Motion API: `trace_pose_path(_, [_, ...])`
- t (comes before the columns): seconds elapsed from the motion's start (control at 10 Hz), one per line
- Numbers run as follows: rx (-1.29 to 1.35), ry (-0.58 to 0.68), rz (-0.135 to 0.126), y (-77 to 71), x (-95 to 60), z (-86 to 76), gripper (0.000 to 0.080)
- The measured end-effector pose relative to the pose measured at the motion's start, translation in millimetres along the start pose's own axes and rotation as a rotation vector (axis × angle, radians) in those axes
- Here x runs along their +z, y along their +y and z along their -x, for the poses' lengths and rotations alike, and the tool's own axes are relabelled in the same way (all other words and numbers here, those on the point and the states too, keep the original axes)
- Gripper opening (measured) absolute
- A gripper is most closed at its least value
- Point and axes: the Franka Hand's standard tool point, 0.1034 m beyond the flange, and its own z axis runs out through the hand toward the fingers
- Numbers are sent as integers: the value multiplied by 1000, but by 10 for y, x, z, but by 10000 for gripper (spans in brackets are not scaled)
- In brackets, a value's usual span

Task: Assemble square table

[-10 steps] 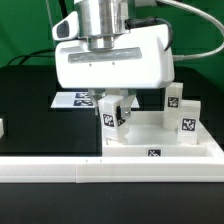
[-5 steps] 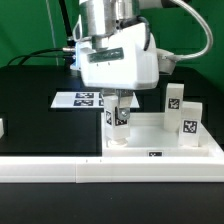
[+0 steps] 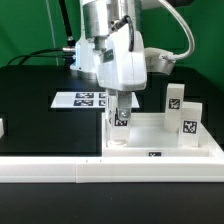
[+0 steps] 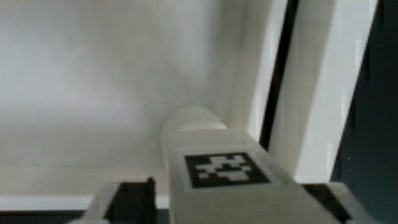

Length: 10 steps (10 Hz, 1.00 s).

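The square table's white top [image 3: 160,150] lies at the exterior view's right, with a tag on its near rim. One white tagged leg [image 3: 120,120] stands upright at its near left corner. My gripper [image 3: 120,112] hangs straight over that leg, a finger on either side. In the wrist view the leg [image 4: 222,155] runs between the fingers [image 4: 132,202], with a thin dark strip between it and each finger, so the jaws stand slightly open around it. The flat top [image 4: 107,90] fills most of that view. Two more legs [image 3: 173,100] [image 3: 186,118] stand on the top's far right.
The marker board [image 3: 85,98] lies flat behind and to the left of the top. A long white border wall [image 3: 60,175] runs along the front. A small white piece [image 3: 2,127] shows at the left edge of the black table.
The hand has turned about its upright axis over the leg, from broad side to narrow side facing the camera. The jaws have widened a little around the leg.
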Motion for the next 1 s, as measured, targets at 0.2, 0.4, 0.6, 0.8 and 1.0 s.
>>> trace_pose_path(0.2, [-121,-1,-1,-11,-5,-12,613])
trace_pose_path(0.4, [-272,-2,-1,-14,-5,1,642])
trace_pose_path(0.6, [-421,-1,-1,-13,-4,-3,648])
trace_pose_path(0.8, [-632,-7,19,-4,-4,20,649])
trace_pose_path(1.0, [-853,-18,46,-4,-10,41,649])
